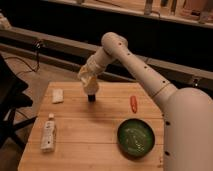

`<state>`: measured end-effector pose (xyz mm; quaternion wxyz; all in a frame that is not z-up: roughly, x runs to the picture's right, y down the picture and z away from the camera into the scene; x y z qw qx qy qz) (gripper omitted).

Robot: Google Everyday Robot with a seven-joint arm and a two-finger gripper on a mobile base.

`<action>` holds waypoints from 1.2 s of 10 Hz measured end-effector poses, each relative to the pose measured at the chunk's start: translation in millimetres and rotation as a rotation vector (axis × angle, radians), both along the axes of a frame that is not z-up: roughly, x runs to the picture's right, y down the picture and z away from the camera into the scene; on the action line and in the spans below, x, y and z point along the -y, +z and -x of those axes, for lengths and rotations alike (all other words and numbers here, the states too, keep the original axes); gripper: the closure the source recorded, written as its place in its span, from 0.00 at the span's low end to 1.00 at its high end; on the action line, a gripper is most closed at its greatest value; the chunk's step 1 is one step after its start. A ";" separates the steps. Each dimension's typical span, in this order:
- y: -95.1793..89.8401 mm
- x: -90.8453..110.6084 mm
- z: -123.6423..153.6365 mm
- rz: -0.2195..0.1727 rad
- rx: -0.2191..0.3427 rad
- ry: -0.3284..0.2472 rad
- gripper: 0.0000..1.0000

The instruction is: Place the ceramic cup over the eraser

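Wooden table (100, 130) — claw (90, 91) above the eraser (91, 98) — dim room.

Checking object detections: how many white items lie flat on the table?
2: flat white piece near the back-left corner, tube front-left. Gripper hovers at the eraser; it may hide more.
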<state>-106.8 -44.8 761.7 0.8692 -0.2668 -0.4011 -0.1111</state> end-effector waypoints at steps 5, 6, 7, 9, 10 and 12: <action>12.4 -3.3 0.7 0.028 0.000 -0.007 0.36; 12.8 -3.8 0.8 0.031 0.005 -0.007 0.36; 11.9 -4.0 2.0 0.031 0.020 -0.007 0.36; 13.1 -0.7 -2.8 0.022 0.016 0.012 0.53; 13.9 0.1 -6.4 0.022 0.011 0.019 0.60; 15.6 0.1 -5.0 0.026 0.011 0.025 0.87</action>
